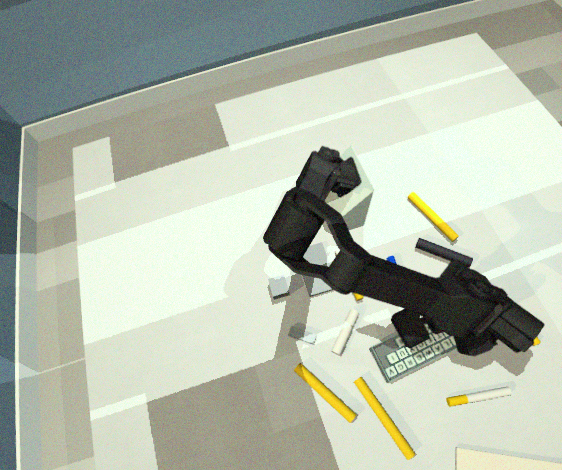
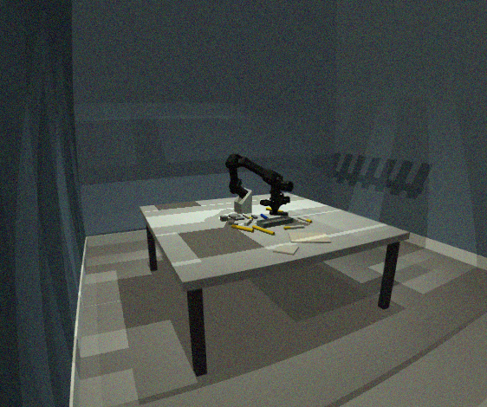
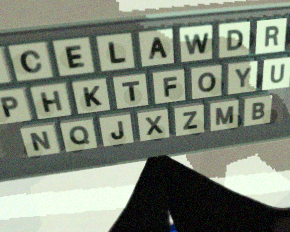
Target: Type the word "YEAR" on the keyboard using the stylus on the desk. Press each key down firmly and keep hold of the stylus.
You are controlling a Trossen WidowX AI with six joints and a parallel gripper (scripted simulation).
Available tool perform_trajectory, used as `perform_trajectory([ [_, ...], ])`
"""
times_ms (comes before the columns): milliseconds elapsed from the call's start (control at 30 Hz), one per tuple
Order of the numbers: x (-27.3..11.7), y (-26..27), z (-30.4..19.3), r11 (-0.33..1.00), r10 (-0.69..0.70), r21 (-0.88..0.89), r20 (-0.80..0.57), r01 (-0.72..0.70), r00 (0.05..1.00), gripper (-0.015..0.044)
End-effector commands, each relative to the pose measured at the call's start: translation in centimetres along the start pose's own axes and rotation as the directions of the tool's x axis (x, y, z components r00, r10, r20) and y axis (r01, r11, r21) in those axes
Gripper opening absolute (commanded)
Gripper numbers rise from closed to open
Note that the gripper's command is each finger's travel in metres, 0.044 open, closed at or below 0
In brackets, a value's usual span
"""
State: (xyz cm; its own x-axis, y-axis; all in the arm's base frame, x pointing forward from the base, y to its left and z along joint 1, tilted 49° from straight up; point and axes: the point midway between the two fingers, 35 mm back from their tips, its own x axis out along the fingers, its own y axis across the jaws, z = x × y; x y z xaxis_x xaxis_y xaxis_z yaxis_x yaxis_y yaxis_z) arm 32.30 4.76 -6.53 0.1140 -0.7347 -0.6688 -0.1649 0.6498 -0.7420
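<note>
The keyboard (image 1: 381, 350) (image 2: 274, 222) (image 3: 90, 160) lies partly under the arm in the top view. In the wrist view the Y key (image 3: 242, 77), E key (image 3: 74, 57), A key (image 3: 157, 48) and R key (image 3: 271, 37) show. My gripper (image 2: 274, 213) (image 3: 157, 165) is shut, with nothing seen held at the tips. In the wrist view the tips appear just below the X key; their height is unclear. A blue stick (image 1: 391, 260) (image 2: 264, 216) (image 3: 173, 229), possibly the stylus, lies on the desk, mostly hidden by the arm or fingers.
Yellow sticks (image 1: 326, 393) (image 1: 385, 418) (image 1: 433, 216), a dark cylinder (image 1: 443, 252), a white cylinder (image 1: 345, 332) and a yellow-and-white stick (image 1: 478, 395) lie around the keyboard. A grey block (image 1: 278, 286) is near the arm's base. A cream sheet (image 1: 509, 459) (image 2: 309, 237) lies in front.
</note>
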Motion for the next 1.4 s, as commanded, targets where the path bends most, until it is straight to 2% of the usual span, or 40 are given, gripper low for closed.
perform_trajectory([
  [0, 0.1, 2.3, -0.3, 1.000, 0.000, 0.005, -0.007, 0.000, 1.000, 0.0000],
  [400, 0.1, 2.3, -0.3, 1.000, 0.000, 0.005, -0.007, 0.000, 1.000, 0.0000],
  [467, -0.8, 2.3, -0.2, 1.000, 0.001, 0.004, -0.007, -0.001, 1.000, 0.0000],
  [600, -5.6, 2.4, -0.2, 1.000, 0.003, 0.004, -0.007, -0.003, 1.000, 0.0000],
  [933, -5.4, 2.5, -0.1, 1.000, 0.001, -0.001, 0.000, -0.001, 1.000, 0.0000],
  [1067, -5.3, 2.4, -0.1, 1.000, -0.001, -0.002, -0.002, 0.001, 1.000, 0.0105],
  [1200, -5.3, 2.4, -0.1, 1.000, -0.001, -0.002, -0.001, 0.001, 1.000, 0.0000],
  [1367, -5.3, 2.4, -0.1, 1.000, -0.001, -0.002, -0.001, 0.001, 1.000, 0.0000],
])
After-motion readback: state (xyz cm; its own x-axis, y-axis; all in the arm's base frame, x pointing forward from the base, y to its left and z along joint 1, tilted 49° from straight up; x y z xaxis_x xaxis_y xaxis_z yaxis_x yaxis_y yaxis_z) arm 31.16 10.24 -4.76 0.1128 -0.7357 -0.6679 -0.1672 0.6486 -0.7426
